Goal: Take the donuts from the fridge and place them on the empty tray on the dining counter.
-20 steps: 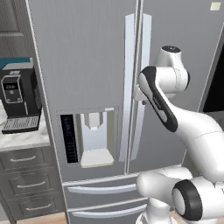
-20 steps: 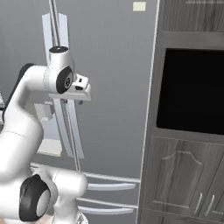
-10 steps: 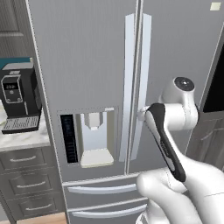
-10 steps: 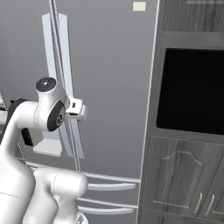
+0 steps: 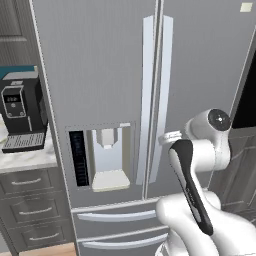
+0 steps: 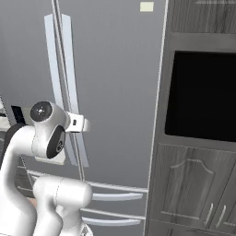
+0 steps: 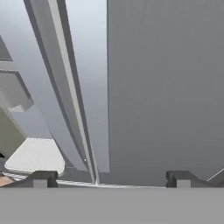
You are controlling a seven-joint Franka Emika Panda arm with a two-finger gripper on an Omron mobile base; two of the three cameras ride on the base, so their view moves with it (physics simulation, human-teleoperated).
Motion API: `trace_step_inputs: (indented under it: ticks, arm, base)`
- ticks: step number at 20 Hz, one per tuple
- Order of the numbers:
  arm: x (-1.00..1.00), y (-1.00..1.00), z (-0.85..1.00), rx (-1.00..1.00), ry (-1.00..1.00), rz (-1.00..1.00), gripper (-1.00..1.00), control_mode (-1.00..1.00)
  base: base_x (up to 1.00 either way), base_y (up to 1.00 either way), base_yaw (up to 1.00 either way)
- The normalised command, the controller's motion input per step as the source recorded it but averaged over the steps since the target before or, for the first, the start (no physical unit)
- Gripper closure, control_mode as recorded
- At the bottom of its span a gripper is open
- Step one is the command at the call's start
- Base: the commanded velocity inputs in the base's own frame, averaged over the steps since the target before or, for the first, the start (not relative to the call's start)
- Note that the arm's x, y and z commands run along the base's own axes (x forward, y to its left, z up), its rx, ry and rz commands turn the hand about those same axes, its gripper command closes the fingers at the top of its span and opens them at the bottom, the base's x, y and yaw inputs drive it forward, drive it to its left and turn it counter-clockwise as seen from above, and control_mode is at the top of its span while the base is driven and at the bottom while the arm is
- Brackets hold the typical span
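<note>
A: Two dark fingertips [image 7: 43,178] at the bottom of the hand view, set far apart – the gripper [image 7: 109,180] is spread wide, nothing between the pads; agree?

B: Agree; wide and empty. In the right base view the gripper [image 6: 82,123] sits at the end of the white arm [image 6: 46,133], right at the lower part of the right door handle [image 6: 73,92]; I can't tell if it touches it.

A: Left base view – elbow of the arm [image 5: 207,142] in front of the right door, wrist pointing toward the handle [image 5: 164,90]; tips too small to read there.

B: Next out: the fridge [image 5: 115,75]; both French doors shut, two long vertical handles side by side at the centre seam, left handle [image 5: 146,95] beside the right one.

A: Water dispenser [image 5: 107,157] low in the left door; bottom drawers [image 5: 117,216] below, closed.

B: Donuts – can't be seen, doors are shut.

A: Left of the fridge: black coffee machine [image 5: 21,115] on a marble worktop [image 5: 27,159] over grey drawers.

B: Right of the fridge: dark wall oven [image 6: 203,99] in grey wood cabinets [image 6: 193,184]; small pale tag [image 6: 146,6] high on the right door.
</note>
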Motion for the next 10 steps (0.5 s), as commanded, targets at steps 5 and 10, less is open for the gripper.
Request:
trace_step_inputs:
  ticks: [5, 10]
  arm:
    - [0.00, 0.00, 0.00, 0.00, 0.00, 0.00, -1.00, 1.00]
    - [0.00, 0.00, 0.00, 0.00, 0.00, 0.00, -1.00, 1.00]
  base:
    - [-0.37, 0.04, 0.00]
    - [-0.49, 0.32, 0.00]
